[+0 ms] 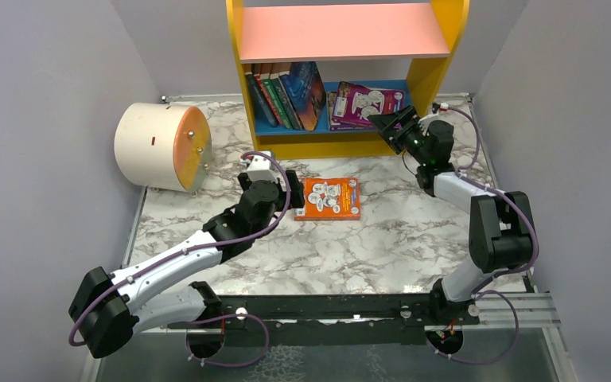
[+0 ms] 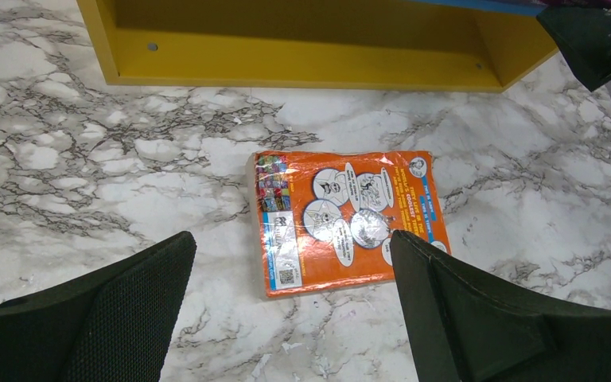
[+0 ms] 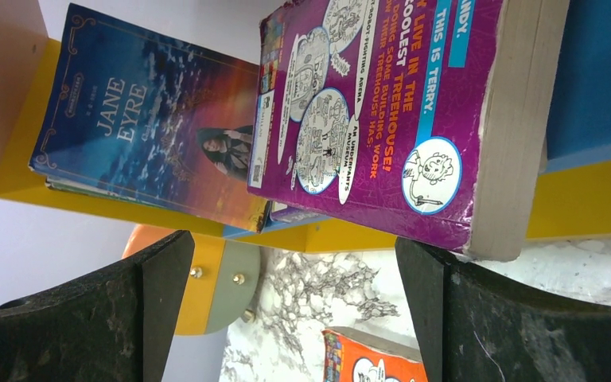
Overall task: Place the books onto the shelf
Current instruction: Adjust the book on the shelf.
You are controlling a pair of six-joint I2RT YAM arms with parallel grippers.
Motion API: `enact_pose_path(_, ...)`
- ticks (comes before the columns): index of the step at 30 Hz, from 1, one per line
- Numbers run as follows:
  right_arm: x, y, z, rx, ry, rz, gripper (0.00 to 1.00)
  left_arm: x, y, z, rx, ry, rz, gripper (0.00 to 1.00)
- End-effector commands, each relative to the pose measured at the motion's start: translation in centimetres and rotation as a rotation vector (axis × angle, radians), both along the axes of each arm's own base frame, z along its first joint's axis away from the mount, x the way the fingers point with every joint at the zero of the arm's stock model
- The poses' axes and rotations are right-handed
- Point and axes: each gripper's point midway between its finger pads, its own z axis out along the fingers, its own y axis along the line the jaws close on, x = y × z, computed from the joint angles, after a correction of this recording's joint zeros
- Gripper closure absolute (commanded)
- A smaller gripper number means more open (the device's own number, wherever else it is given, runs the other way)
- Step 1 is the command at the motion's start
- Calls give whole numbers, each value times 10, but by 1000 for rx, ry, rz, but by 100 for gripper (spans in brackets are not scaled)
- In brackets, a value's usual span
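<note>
An orange book (image 1: 328, 198) (image 2: 348, 219) lies flat on the marble table in front of the shelf (image 1: 342, 32). My left gripper (image 1: 293, 189) (image 2: 291, 245) hangs open well above the table near the book's left end, holding nothing. On the blue lower board, several books (image 1: 285, 97) lean upright at the left, the front one a dark blue "Jane Eyre" (image 3: 143, 119). A purple book (image 1: 364, 103) (image 3: 382, 111) lies at the right, jutting over the board's edge. My right gripper (image 1: 390, 126) (image 3: 294, 247) is open and empty, right beside its near edge.
A cream cylinder with an orange end (image 1: 163, 146) (image 3: 207, 286) lies on its side at the table's left, near the wall. The shelf's yellow base (image 2: 302, 68) stands just beyond the orange book. Grey walls close in both sides.
</note>
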Motion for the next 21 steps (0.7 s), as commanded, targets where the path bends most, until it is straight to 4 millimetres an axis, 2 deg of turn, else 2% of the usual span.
enact_pose_path(1,10,-3,13,-11,-42,2,4,5,-1,14,-13,-24,6,12)
enact_pose_path(21,32,-4,13,-20,-46,9,4,4,-2,12,-21,-16,3,12)
